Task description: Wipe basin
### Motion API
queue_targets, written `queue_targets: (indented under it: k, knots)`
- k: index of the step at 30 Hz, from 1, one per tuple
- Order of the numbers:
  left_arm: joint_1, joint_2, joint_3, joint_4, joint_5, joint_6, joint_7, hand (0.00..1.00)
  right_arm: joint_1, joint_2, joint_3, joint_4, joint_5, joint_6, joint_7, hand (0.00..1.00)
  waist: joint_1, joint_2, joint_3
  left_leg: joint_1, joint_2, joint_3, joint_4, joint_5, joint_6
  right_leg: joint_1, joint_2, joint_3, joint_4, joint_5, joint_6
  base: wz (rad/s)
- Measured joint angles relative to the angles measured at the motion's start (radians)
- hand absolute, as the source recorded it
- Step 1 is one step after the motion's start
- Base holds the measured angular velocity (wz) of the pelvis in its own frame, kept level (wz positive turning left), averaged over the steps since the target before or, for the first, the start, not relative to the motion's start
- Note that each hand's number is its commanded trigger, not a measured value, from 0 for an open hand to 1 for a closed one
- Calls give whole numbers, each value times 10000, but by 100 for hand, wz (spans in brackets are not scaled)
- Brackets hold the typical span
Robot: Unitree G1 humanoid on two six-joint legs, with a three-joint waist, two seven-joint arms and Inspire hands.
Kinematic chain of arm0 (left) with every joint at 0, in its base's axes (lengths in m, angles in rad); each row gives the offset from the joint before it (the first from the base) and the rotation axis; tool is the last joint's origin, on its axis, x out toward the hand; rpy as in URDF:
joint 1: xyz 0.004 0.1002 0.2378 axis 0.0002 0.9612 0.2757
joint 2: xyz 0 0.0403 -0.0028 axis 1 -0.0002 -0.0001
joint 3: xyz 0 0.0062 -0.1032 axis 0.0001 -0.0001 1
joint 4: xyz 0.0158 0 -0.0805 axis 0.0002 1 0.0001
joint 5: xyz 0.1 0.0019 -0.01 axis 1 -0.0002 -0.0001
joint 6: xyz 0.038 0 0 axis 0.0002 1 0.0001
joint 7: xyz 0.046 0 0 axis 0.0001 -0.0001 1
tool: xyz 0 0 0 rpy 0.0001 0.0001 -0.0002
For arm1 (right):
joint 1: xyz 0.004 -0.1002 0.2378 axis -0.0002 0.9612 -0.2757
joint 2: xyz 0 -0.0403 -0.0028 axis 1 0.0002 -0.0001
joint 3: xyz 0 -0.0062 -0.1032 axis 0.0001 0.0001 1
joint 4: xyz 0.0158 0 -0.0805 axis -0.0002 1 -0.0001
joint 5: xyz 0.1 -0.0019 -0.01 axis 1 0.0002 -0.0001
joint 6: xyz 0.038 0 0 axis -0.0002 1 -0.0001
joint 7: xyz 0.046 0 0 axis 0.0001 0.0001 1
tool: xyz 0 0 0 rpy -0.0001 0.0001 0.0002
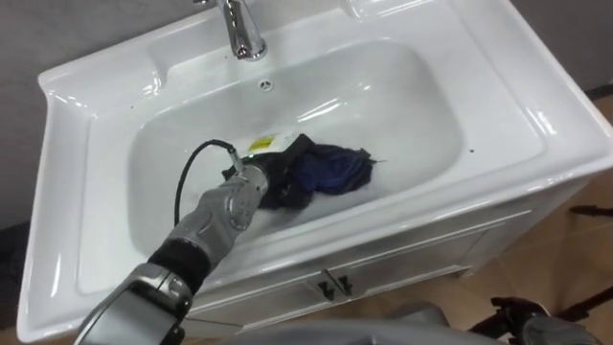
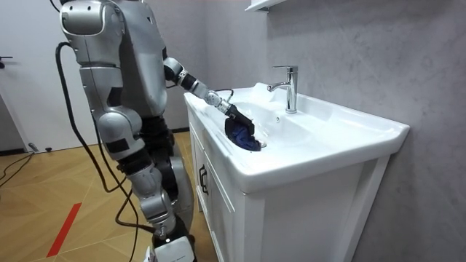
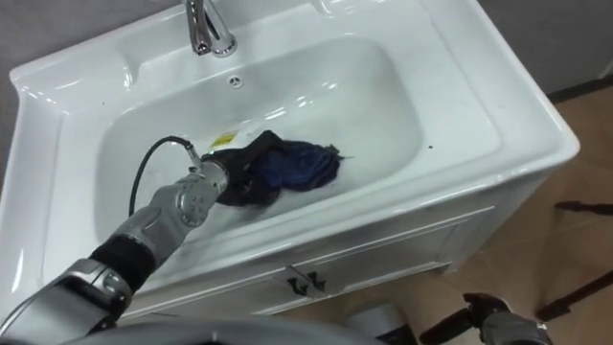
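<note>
Your left hand [image 1: 279, 180] grips the crumpled dark blue cloth [image 1: 340, 171] with curled fingers at the near side of the white ceramic basin [image 1: 407, 96]; a slack grip could drop it mid-wipe.

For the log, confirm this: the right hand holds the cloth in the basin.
Wrong hand. The left hand holds the cloth in the basin; the left eye view shows that arm coming in from the lower left.

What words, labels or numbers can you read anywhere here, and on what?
No text can be read.
The yellow tag beside the cloth in the basin: too blurred to read.
The tap: no print shows.
</note>
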Motion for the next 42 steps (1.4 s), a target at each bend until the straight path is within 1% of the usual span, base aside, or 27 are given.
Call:
queue_targets:
  k: [1,2,3,4,6,8,10,12,17,19,21,24,26,30,32,34,35,37,39,40,41,42]
  knots:
    - [75,77,79,-1,219,15,16,100,14,-2,-85,0,-117,-9,-33,0,15,36,-16,7,2,-2,16,-2,-2,10,0,3,1,-1,-1,-4]
    - [221,228,278,-22,660,74,29,100,40,-2,-238,-6,-247,-15,-94,0,58,89,-3,72,4,-16,20,-3,-4,71,-2,-10,2,-9,-11,0]
    - [432,411,443,-158,964,217,31,100,69,-1,-319,-8,-253,-16,-168,0,99,134,-2,107,15,-35,17,-4,-6,105,0,-25,4,-21,-30,0]
    - [565,516,522,-278,1095,301,37,100,69,0,-337,-14,-252,-16,-202,0,100,152,2,113,18,-49,19,-3,-7,121,4,-43,4,-26,-40,4]
    - [957,874,697,-682,1377,502,129,100,94,-8,-410,-18,-253,-76,-304,0,111,210,28,83,14,-167,19,7,-25,130,4,-161,7,-58,-64,13]
    - [1123,1099,741,-942,1670,508,130,100,163,-23,-491,-38,-350,-236,-323,0,157,225,36,38,3,-252,27,8,-28,127,-9,-268,10,-102,-65,15]
    - [1190,1199,886,-1010,1675,495,130,100,163,-28,-615,-36,-526,-360,-321,0,190,232,41,-24,-2,-280,61,8,-29,106,-13,-305,13,-110,-65,9]
    - [1197,1263,1004,-1014,1711,491,129,100,150,-40,-709,-34,-686,-478,-304,0,316,227,43,-33,-9,-286,60,8,-29,91,-14,-278,22,-109,-66,-2]
    - [1211,1333,1034,-1141,1776,452,151,100,127,-128,-788,-14,-858,-489,-280,0,502,223,44,-73,-32,-397,68,7,-32,107,-51,-470,21,-131,-103,4]
    - [1221,1490,1034,-1214,1779,369,197,100,140,-131,-788,-16,-860,-538,-311,0,581,209,53,-79,-34,-479,67,5,-39,129,-52,-556,15,-142,-122,7]
    - [1231,1772,1034,-1302,1782,289,205,100,129,-137,-788,-31,-861,-635,-322,0,668,194,60,-82,-40,-529,66,9,-50,156,-47,-617,14,-151,-137,9]
    - [1235,2072,1035,-1355,1776,247,256,100,119,-128,-784,-130,-873,-776,-325,0,718,162,64,-81,-45,-531,58,16,-61,172,-46,-636,-3,-154,-142,2]
    - [1246,2095,1035,-1366,1778,247,347,100,131,-128,-778,-250,-878,-798,-329,0,740,138,64,-80,-52,-531,54,16,-62,175,-48,-632,-16,-155,-141,0]
    - [1249,2098,1059,-1464,1798,201,444,100,238,-128,-780,-341,-899,-807,-309,0,957,12,51,-77,-61,-531,50,16,-61,175,-47,-610,-21,-154,-140,0]
    - [1284,2100,1247,-1488,1774,72,452,100,287,-130,-779,-403,-894,-806,-298,0,1004,-25,46,-82,-66,-538,50,15,-62,175,-51,-610,-25,-156,-136,0]
    - [1294,2100,1356,-1494,1620,56,496,100,335,-129,-751,-409,-876,-806,-306,0,1072,-45,28,-80,-73,-540,47,15,-62,175,-56,-601,-28,-159,-131,-2]
    - [1310,2100,1378,-1491,1437,55,608,100,400,-129,-659,-408,-815,-800,-324,0,1191,-59,21,-75,-73,-541,47,16,-62,173,-61,-594,-17,-159,-130,0]
    - [1432,2101,1533,-1516,1141,13,852,100,429,-112,-565,-403,-800,-798,-323,0,1228,-82,15,-77,-86,-577,39,18,-66,173,-59,-606,7,-162,-127,4]
    - [1580,2100,1916,-1603,1065,-176,1085,100,429,-97,-578,-397,-634,-803,-318,0,1265,-157,-11,-94,-101,-702,34,27,-79,174,-56,-651,12,-162,-127,8]
    - [1587,2100,2035,-1660,1065,-189,1099,100,433,-97,-590,-387,-571,-803,-319,0,1279,-192,-27,-116,-111,-783,39,28,-80,174,-54,-682,7,-162,-127,12]
    - [1588,2098,2301,-1870,1074,-197,1122,100,435,-78,-598,-343,-524,-803,-330,0,1333,-285,-34,-176,-117,-902,83,30,-83,173,-44,-757,0,-162,-128,17]
    - [1588,2097,2554,-2163,1069,-208,1246,100,471,-48,-582,-329,-489,-796,-336,0,1449,-355,-46,-247,-119,-1002,168,29,-83,173,-42,-845,5,-161,-130,17]
